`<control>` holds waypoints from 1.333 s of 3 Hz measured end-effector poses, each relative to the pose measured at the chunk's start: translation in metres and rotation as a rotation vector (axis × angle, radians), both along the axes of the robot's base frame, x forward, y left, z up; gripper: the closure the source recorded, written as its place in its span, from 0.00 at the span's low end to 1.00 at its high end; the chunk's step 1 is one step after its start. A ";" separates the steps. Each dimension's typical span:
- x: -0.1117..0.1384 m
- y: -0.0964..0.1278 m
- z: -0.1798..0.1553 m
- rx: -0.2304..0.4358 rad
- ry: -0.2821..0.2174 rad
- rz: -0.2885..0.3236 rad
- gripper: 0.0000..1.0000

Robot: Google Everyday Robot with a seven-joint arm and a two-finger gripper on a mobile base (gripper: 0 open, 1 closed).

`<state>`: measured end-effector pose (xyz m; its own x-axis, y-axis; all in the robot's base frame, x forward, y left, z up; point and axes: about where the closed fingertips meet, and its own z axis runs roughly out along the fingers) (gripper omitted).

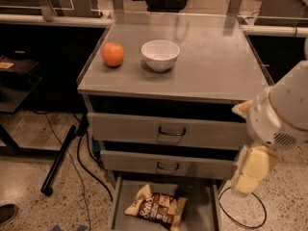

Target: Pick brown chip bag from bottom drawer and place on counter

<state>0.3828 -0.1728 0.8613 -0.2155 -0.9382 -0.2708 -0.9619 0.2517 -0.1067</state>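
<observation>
Gripper (250, 174) hangs right of brown chip bag (156, 209)

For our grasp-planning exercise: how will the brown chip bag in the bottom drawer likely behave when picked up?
The brown chip bag looks crinkled and puffy, so it will probably dent and flop, not stay stiff. Its puffed shape suggests it is light for its size. The gripper hangs right of the bottom drawer.

Spreading out as speckled terrazzo floor (29, 148), trailing black cables (84, 177) beside a dark stand leg (58, 162); backing onto dim workbenches (43, 18). Holding the gripper (251, 176) low at right.
</observation>
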 end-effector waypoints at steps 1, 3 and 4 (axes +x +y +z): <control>-0.013 0.012 -0.083 -0.011 0.064 0.002 0.00; -0.013 0.019 -0.133 -0.017 0.116 0.022 0.00; -0.019 0.026 -0.151 -0.003 0.143 0.016 0.00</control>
<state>0.3635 -0.1468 0.7105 -0.2370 -0.9425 -0.2358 -0.9712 0.2364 0.0310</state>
